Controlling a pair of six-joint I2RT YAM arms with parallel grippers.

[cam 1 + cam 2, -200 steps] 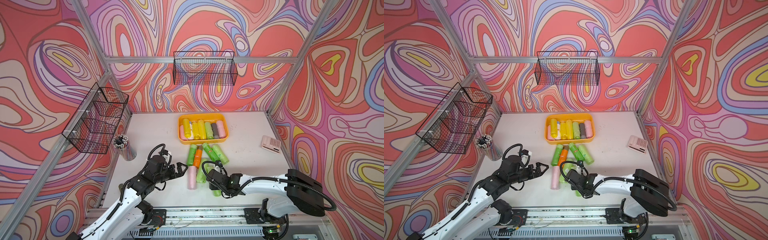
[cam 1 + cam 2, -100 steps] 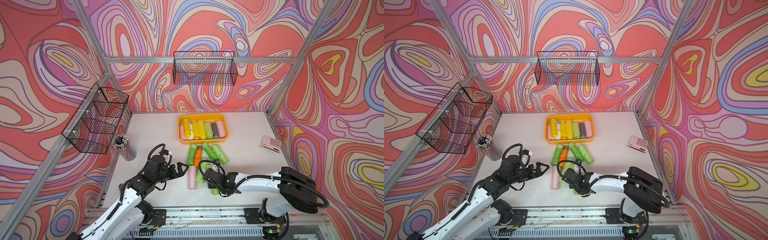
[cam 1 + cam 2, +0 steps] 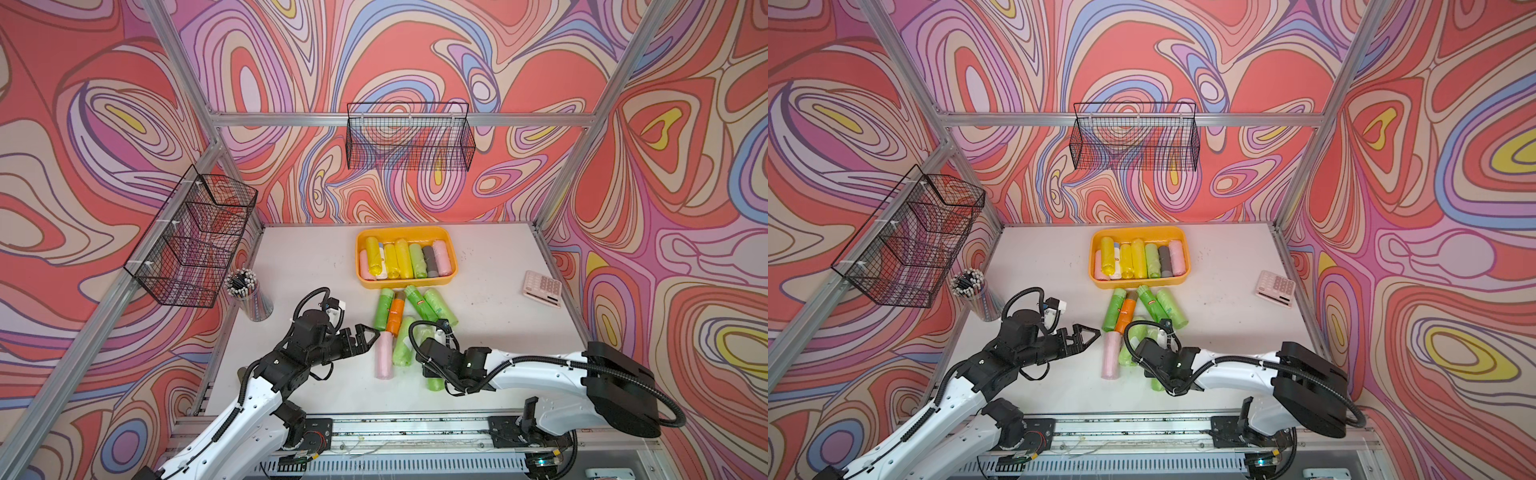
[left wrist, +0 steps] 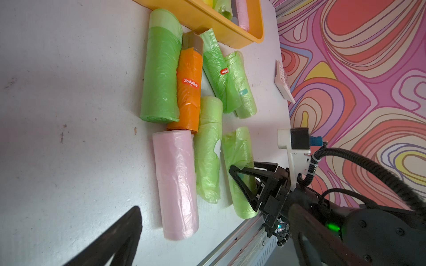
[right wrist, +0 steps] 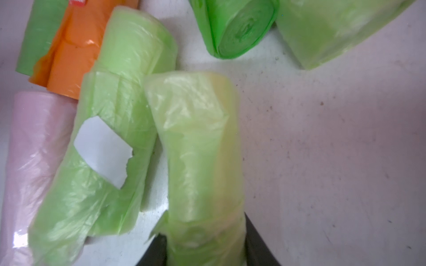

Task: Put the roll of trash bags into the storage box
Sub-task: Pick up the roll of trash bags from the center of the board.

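R gripper (image 5: 204, 230) is clamped on a pale-green roll of trash bags (image 5: 198, 149), w/ a finger pressed on each side of its middle. Roll lies on the table (image 3: 490, 332), not in the storage box (image 3: 407, 284) — well out from the box's front wall, at the end of the loose rolls farthest from it. L gripper (image 3: 368, 334) — jaws spread wide, nothing in them — hangs just beside a pink roll (image 3: 384, 357), also out front of the box.
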